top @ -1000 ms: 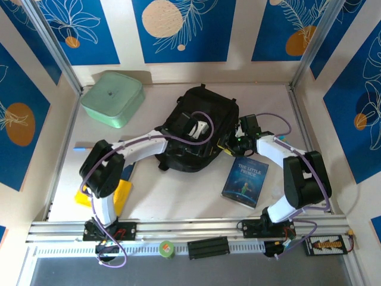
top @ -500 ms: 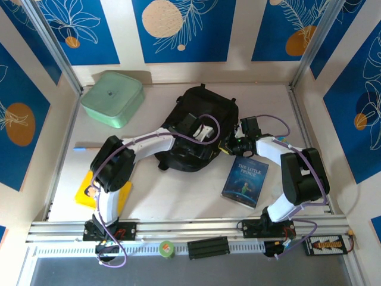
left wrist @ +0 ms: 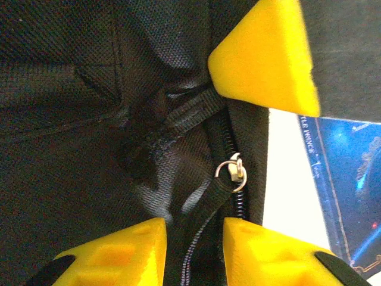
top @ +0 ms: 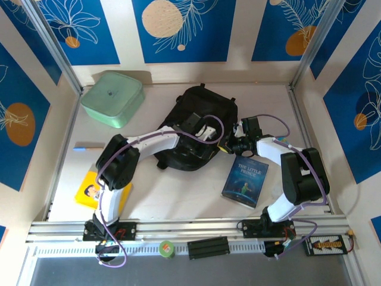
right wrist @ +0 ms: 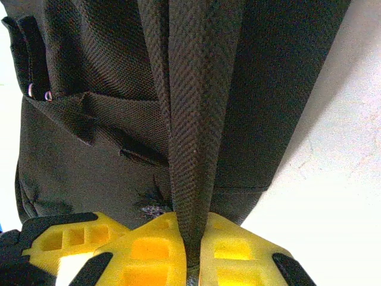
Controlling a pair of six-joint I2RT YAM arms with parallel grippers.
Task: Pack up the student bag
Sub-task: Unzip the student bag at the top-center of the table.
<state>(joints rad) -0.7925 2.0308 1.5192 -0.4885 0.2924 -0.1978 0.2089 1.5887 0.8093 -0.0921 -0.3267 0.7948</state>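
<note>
The student bag (top: 193,113), a black fabric backpack, lies mid-table. My left gripper (top: 213,137) reaches across it to its right edge. In the left wrist view the yellow fingers (left wrist: 113,253) close from both sides on the black zipper pull (left wrist: 208,199), below its metal ring (left wrist: 233,171). My right gripper (top: 228,145) is at the bag's right side. In the right wrist view that gripper (right wrist: 196,253) is shut on a black webbing strap (right wrist: 196,107) of the student bag (right wrist: 89,125). A yellow finger (left wrist: 262,56) of the right gripper shows in the left wrist view.
A blue "The Little Prince" book (top: 245,180) lies right of the bag, beside the right arm. A mint-green lidded box (top: 112,98) stands at the back left. A yellow book (top: 89,190) and a blue pen (top: 80,148) lie near the left arm's base.
The left arm has come lower over the bag and its jaws have narrowed onto the zipper pull. The right gripper has closed on the strap.
</note>
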